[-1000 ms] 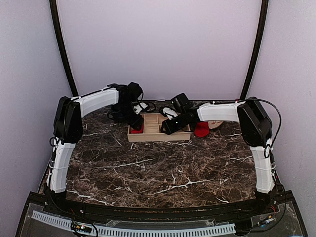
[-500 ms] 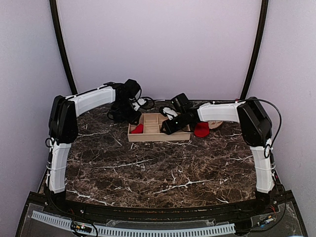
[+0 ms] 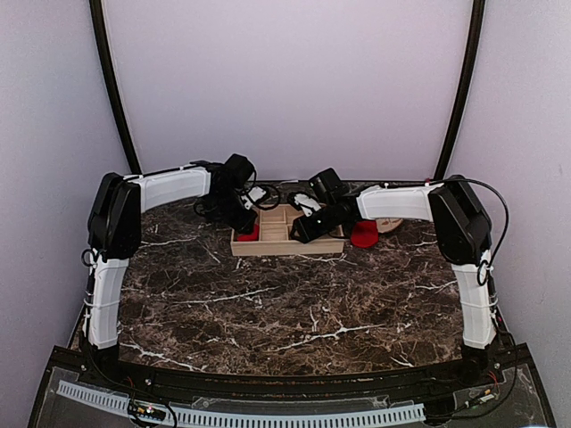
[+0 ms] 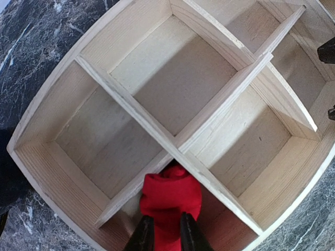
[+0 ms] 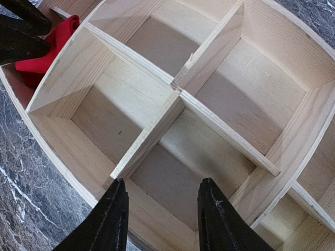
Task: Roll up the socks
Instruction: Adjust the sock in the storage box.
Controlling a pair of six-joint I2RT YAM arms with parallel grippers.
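Note:
One red sock lies bunched in a corner compartment of the wooden tray, against the crossing dividers. My left gripper is shut on the sock's near end, with red fabric pinched between its black fingers. From above, this sock shows in the tray's near-left compartment under the left gripper. The other red sock lies on the table just right of the tray. My right gripper stands open over a different compartment, holding nothing.
The tray sits at the back middle of the dark marble table. A tan plate lies behind the second sock. Black cables trail behind the tray. Purple walls close in at the back and both sides.
My left gripper's fingers have closed in on the red sock in the tray, and the left wrist has dipped slightly. The right arm has not moved.

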